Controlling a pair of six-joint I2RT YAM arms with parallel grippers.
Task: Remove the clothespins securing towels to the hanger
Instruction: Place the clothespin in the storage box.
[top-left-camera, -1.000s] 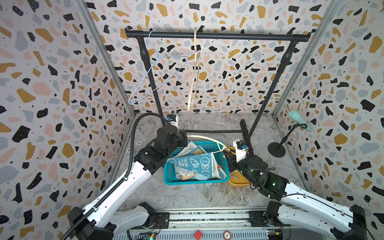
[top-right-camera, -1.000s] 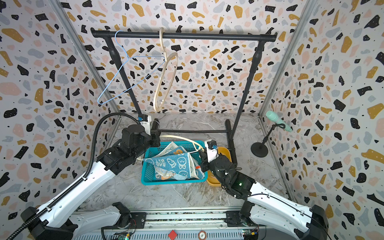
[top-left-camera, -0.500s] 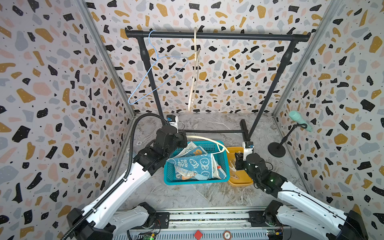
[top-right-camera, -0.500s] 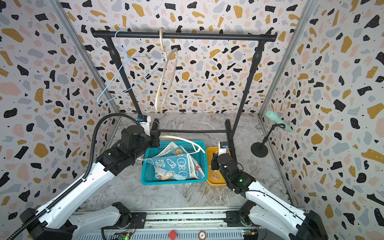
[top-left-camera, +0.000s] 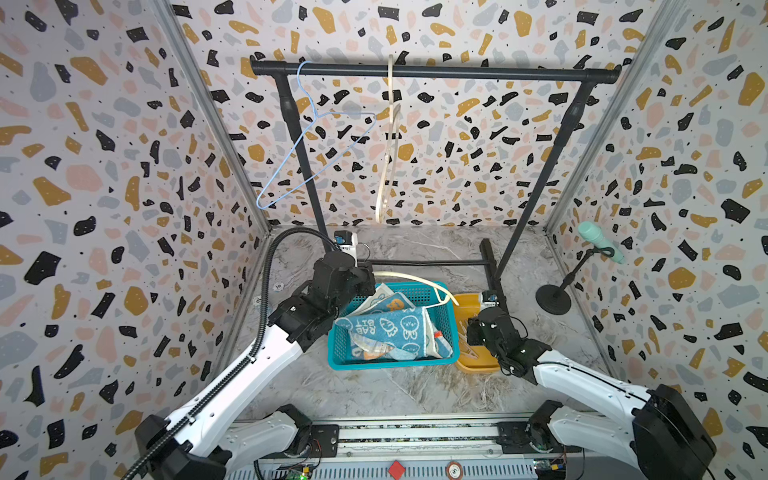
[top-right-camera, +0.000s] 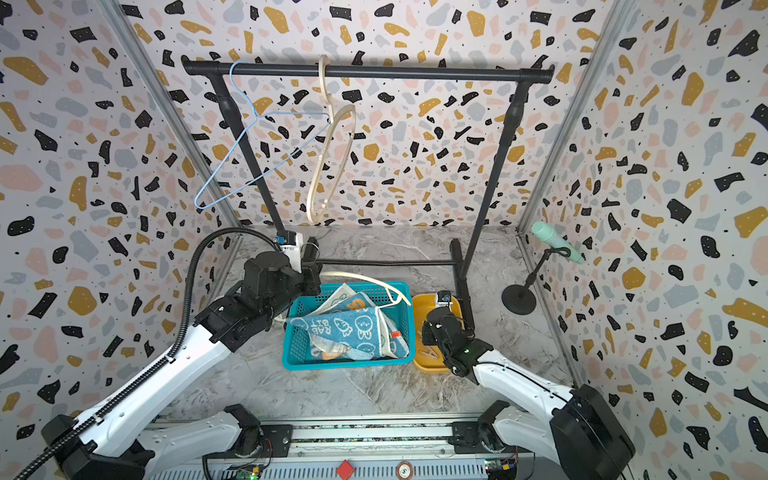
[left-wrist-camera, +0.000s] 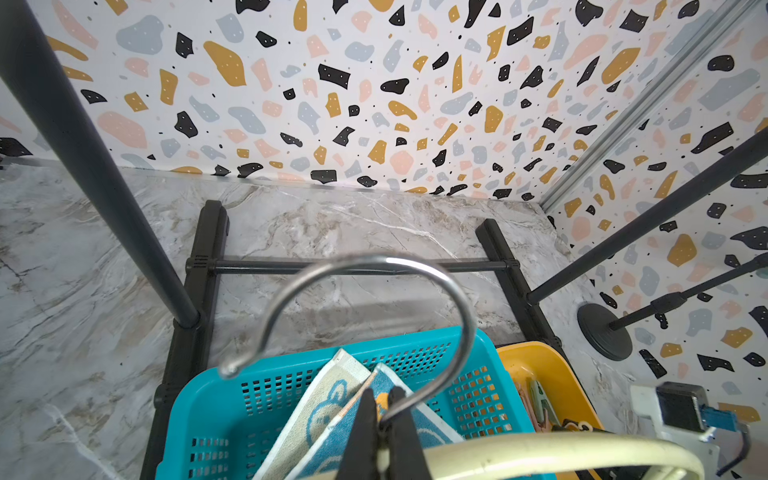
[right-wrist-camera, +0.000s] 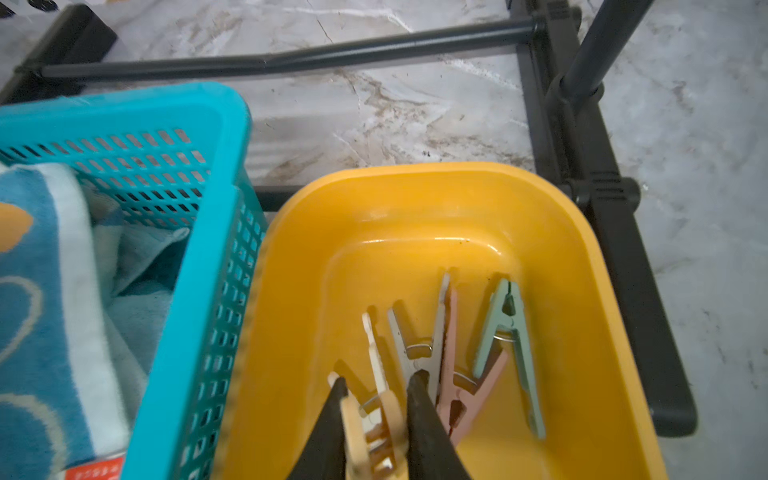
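Above marble (right-wrist-camera: 415, 116), only right-wrist view shows right pincer (right-wrist-camera: 378, 378) clasping clothespin (right-wrist-camera: 374, 422).

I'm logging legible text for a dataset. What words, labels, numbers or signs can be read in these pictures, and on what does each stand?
"RAB BIT": white letters in two rows, on the teal towel, visible in both top views.
Red tag: white marks, too blurred to read.
Small round sticker: too small to read.
Nothing else legible.
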